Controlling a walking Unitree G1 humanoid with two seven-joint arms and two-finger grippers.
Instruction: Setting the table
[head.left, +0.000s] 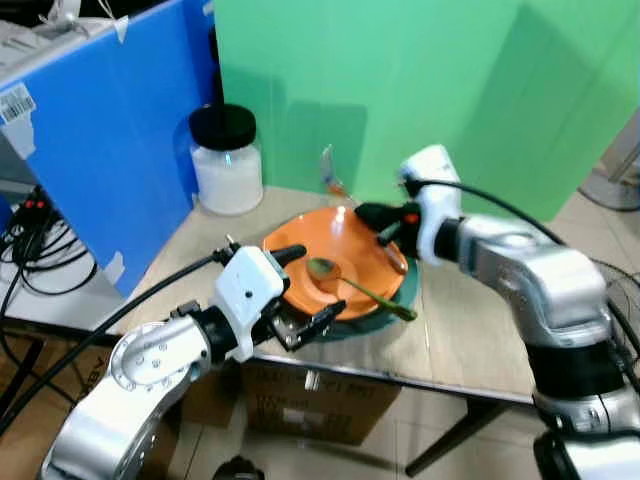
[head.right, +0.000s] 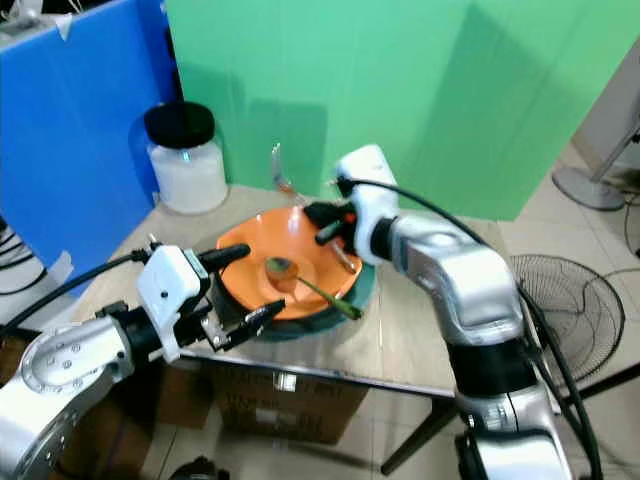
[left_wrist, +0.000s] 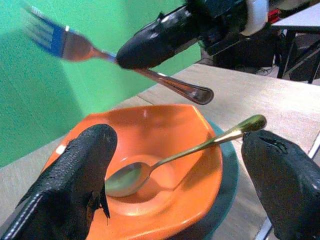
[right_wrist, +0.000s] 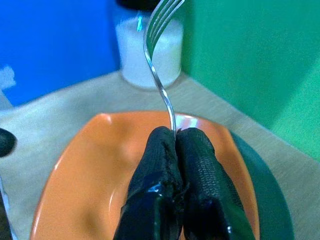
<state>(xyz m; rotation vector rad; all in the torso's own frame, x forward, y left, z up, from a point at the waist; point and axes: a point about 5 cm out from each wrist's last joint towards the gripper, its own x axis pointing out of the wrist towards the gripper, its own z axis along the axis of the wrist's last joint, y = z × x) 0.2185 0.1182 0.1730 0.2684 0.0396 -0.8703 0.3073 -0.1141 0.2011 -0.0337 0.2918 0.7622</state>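
An orange bowl (head.left: 330, 235) sits on a dark green plate (head.left: 345, 325) on the wooden table (head.left: 470, 340). A spoon (head.left: 350, 283) lies in the bowl, its gold handle sticking out over the right rim. My right gripper (head.left: 385, 225) hovers over the far side of the bowl, shut on the handle of a silver fork (right_wrist: 159, 75) whose tines point up and away. My left gripper (head.left: 305, 288) is open at the bowl's near left rim, with its fingers (left_wrist: 75, 175) above it and nothing held.
A jar (head.left: 228, 160) of white stuff with a black lid stands at the table's back left. Behind are a blue board (head.left: 110, 130) and a green screen (head.left: 430, 90). A cardboard box (head.left: 320, 400) sits under the table, a fan (head.right: 560, 300) on the floor at right.
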